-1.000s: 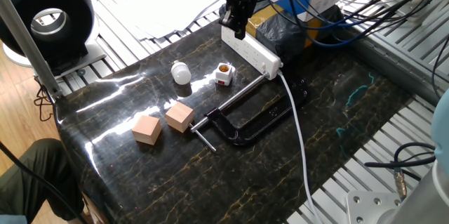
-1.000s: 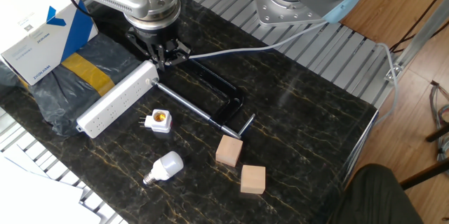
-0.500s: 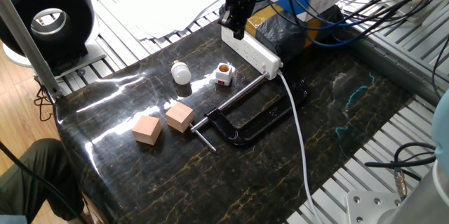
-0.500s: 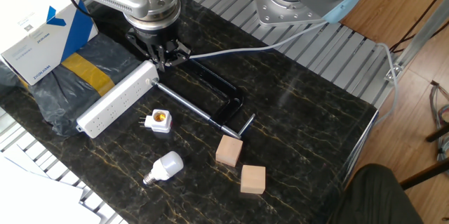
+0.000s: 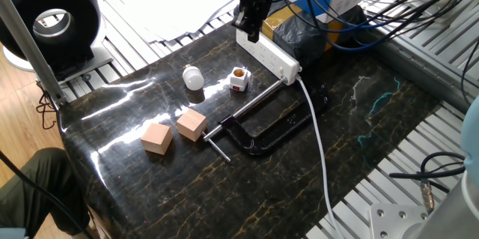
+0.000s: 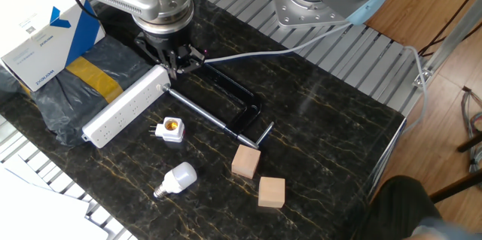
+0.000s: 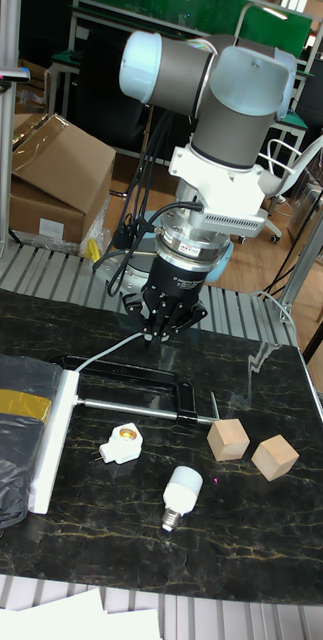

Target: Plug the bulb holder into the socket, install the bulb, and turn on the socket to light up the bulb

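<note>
The other fixed view: gripper [image 6: 176,65] hangs over the cable end of the socket [image 6: 126,105], fingers close together, nothing held as far as I can see; whether they touch the strip I cannot tell. Socket's long axis runs diagonally, from under the gripper toward the near left. Bulb holder [image 6: 172,129] lies on the table just beside the socket's long edge, on the near side of the gripper, brass opening up, prongs toward the strip. Bulb [image 6: 175,179] lies on its side nearer still, apart from the holder. My guess: next reach goes down-frame from the gripper, to the holder. Black clamp [image 6: 226,108] sits right of that path.
</note>
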